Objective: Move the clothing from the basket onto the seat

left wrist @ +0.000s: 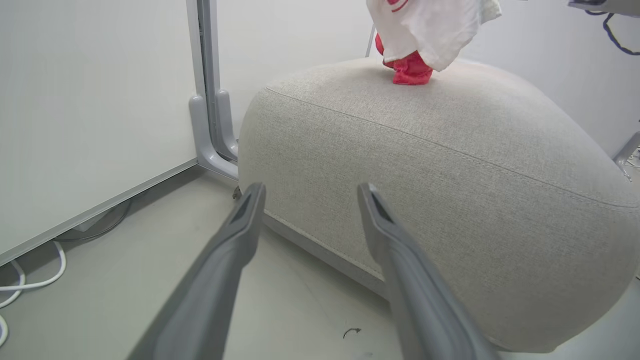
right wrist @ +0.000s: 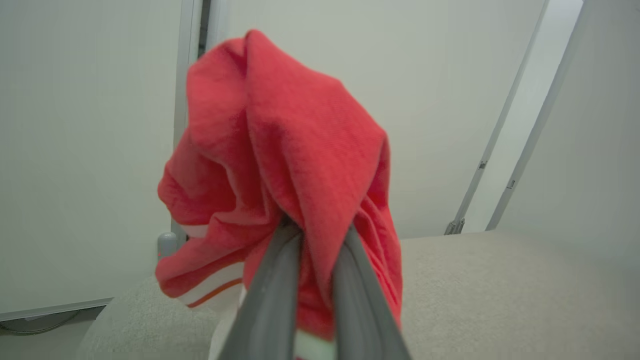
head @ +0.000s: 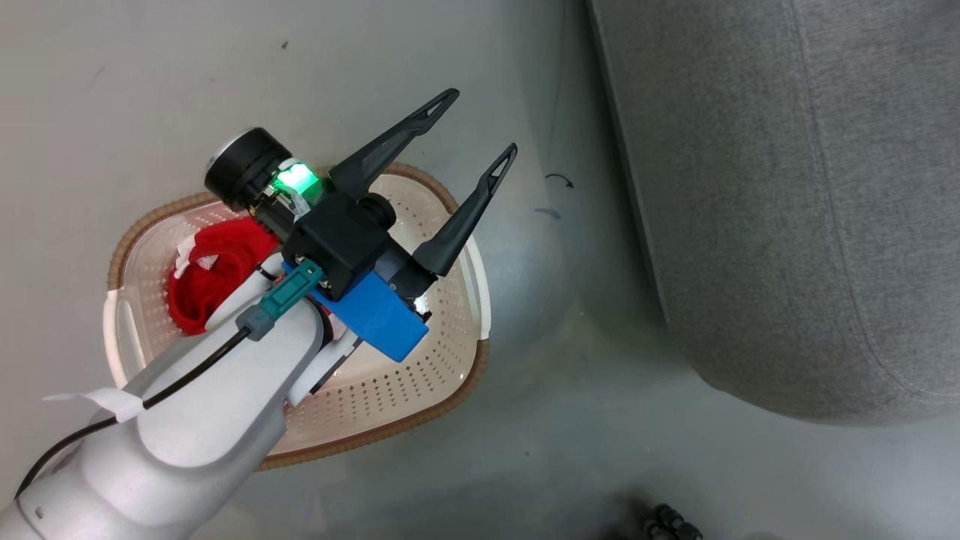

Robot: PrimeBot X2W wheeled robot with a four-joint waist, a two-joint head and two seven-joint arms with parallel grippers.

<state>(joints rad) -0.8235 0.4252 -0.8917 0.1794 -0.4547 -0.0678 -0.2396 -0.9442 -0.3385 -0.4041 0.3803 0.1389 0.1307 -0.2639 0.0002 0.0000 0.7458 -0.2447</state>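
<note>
The left gripper, its two long dark fingers spread wide and empty, hovers over the cream-white perforated plastic basket. Beneath its wrist, a bright red soft garment lies inside the basket. Beyond its fingertips stands the large light grey fabric sofa. Farther off, the right gripper is clamped on a second red, white-striped garment above the sofa's top.

Open floor separates the basket from the seat, whose rounded flank faces the left gripper.
</note>
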